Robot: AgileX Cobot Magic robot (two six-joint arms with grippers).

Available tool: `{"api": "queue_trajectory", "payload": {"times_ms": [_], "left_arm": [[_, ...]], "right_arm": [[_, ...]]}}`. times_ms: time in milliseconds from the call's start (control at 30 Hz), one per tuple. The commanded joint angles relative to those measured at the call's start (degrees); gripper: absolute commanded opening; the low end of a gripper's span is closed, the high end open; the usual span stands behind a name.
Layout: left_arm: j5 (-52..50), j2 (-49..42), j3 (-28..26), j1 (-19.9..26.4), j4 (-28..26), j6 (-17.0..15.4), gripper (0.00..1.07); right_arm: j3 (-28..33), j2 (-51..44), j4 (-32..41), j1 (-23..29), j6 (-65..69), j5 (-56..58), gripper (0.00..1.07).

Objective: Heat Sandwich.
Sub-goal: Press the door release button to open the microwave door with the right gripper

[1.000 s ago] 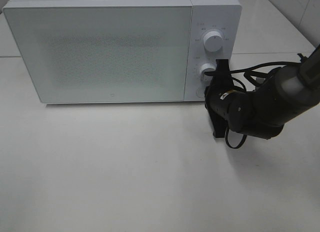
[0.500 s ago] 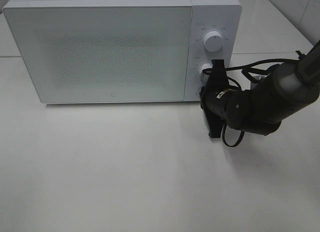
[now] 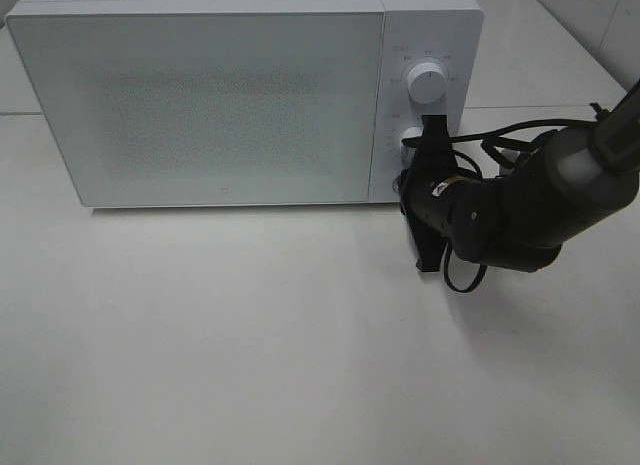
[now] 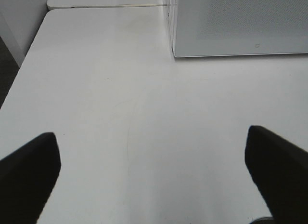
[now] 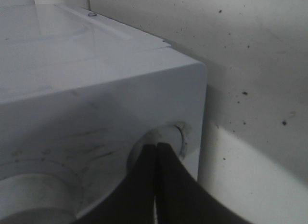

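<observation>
The white microwave (image 3: pixel 220 105) stands at the back of the table with its frosted door closed. The sandwich is hidden from every view. My right gripper (image 3: pixel 407 178) is shut, holding nothing, its tips against the lower knob (image 3: pixel 412 139). Seen from the right wrist, the joined tips of the right gripper (image 5: pixel 156 148) rest on a small round button (image 5: pixel 177 136). In the left wrist view my left gripper (image 4: pixel 154 176) is open over bare table, its fingers (image 4: pixel 29 171) wide apart, a corner of the microwave (image 4: pixel 240 21) ahead of it.
The upper knob (image 3: pixel 428 83) sits above the lower one on the panel. Black cables (image 3: pixel 500 145) loop from the right arm (image 3: pixel 530 205) beside the microwave's right side. White table (image 3: pixel 250 335) spreads in front, with a tiled wall at the far right.
My right gripper has shifted a little left and forward, onto the microwave's lower knob. The microwave door stays closed.
</observation>
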Motion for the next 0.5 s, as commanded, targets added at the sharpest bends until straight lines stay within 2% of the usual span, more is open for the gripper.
{"api": "queue_trajectory", "payload": {"times_ms": [33,267,500], "left_arm": [[-0.86,-1.55,0.17,0.34,-0.46,-0.06,1.01],[-0.86,-1.55,0.17,0.34,-0.46,-0.06,1.01],[-0.86,-1.55,0.17,0.34,-0.46,-0.06,1.01]], "right_arm": [[-1.26,-0.40,-0.34,-0.29,-1.20,-4.13,0.01],[-4.35,1.32,1.72,-0.34,-3.15,-6.93,0.01],[-8.71,3.38,4.87,-0.40,-7.45,-18.16,0.01]]}}
